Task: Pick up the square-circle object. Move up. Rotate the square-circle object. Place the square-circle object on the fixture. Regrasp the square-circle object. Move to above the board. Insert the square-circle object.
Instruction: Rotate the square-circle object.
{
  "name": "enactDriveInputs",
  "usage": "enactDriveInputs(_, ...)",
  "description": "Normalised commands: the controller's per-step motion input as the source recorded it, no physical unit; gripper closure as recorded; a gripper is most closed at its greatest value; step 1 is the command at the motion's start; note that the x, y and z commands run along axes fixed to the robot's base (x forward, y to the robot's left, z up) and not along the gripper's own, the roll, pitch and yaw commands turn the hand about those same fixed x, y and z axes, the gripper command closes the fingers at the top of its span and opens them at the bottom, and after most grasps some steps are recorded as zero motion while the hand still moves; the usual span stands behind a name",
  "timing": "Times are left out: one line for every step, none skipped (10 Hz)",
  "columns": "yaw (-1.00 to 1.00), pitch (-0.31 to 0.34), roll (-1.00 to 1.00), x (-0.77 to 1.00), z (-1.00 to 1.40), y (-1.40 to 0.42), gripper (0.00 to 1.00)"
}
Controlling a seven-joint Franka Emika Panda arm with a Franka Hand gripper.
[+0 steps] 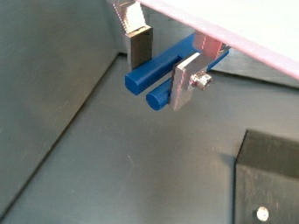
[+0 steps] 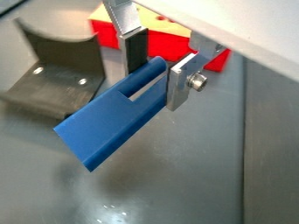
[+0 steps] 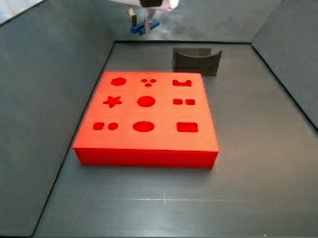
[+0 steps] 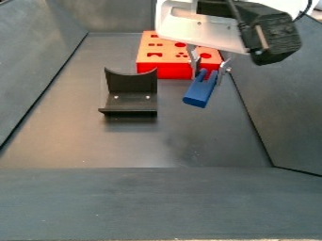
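The square-circle object [image 4: 201, 88] is pinched in the claw [image 2: 156, 68] and held aloft near the fixture [image 4: 128, 93], so placing, regrasping and insertion into the board [image 3: 147, 116] remain.

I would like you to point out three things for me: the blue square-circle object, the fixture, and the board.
square-circle object [image 2: 111, 122]: wrist view, on its broad flat face, below the tool.
fixture [image 4: 128, 94]: side view, on its upright back wall.
board [image 3: 149, 139]: side view, on a bare part of its red top.
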Motion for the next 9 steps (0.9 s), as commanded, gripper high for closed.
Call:
enactDriveInputs(-1.0,-0.002,0.0,0.01,-0.03,0.02,1.0)
enactDriveInputs(-1.0,-0.002,0.0,0.01,-0.03,0.02,1.0)
enactDriveInputs(-1.0,-0.003,0.0,0.01,-0.03,0.02,1.0)
enactDriveInputs(-1.0,-0.003,0.0,0.01,-0.03,0.02,1.0)
enactDriveInputs(-1.0,-0.003,0.0,0.01,-0.03,0.02,1.0)
enactDriveInputs(-1.0,-0.003,0.0,0.01,-0.03,0.02,1.0)
enactDriveInputs(-1.0,-0.003,0.0,0.01,-0.03,0.02,1.0)
enactDriveInputs(-1.0,-0.003,0.0,0.01,-0.03,0.02,1.0)
enactDriveInputs(-1.0,-0.003,0.0,0.01,-0.03,0.02,1.0)
